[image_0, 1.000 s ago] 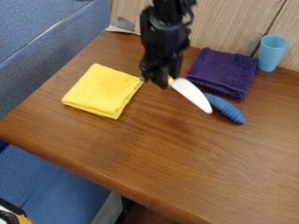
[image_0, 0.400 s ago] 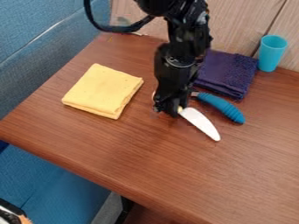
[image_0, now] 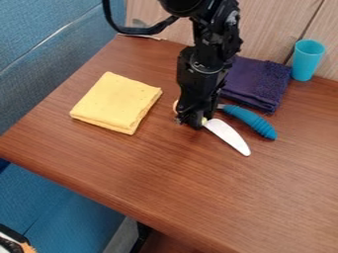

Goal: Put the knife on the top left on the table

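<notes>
Pinching the knife (image_0: 228,135), the gripper (image_0: 192,123) points it between four and five o'clock; the table's (image_0: 142,168) top left lies toward eleven.

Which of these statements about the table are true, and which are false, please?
1. The yellow cloth is left of the gripper in the picture. True.
2. The gripper is at the blade's tip. False: it is at the handle end of the knife.
3. The blue cup stands upright. True.
4. The cup stands on the yellow cloth. False: it is right of the purple cloth.
</notes>
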### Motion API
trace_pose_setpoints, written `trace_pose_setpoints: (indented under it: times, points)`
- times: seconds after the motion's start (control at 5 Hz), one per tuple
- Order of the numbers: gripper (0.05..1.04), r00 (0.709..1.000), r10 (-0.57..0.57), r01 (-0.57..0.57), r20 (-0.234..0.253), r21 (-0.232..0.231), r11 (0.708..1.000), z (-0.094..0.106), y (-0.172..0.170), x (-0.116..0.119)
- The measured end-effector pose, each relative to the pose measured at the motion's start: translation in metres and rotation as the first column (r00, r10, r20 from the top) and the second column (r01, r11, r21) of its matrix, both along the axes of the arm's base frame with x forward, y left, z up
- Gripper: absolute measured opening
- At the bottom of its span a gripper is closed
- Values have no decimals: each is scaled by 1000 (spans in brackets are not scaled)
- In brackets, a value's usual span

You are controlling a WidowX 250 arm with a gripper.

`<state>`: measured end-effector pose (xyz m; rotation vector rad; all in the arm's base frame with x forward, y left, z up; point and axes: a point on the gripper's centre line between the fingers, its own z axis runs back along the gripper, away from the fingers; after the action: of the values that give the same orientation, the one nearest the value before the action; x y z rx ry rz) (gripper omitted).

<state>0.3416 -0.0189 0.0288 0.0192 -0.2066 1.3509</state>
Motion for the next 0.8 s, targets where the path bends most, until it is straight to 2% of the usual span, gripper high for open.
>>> trace_pose_setpoints:
  times: [0.2, 0.4, 0.8]
  points:
    - [961, 1000, 0, 0, -15, 9, 1000, 1, 1, -2]
    - [1008, 1000, 13, -14, 19, 20, 1000, 19, 4, 3]
    - [1001, 993, 19, -26, 120, 56, 998, 78, 11, 9]
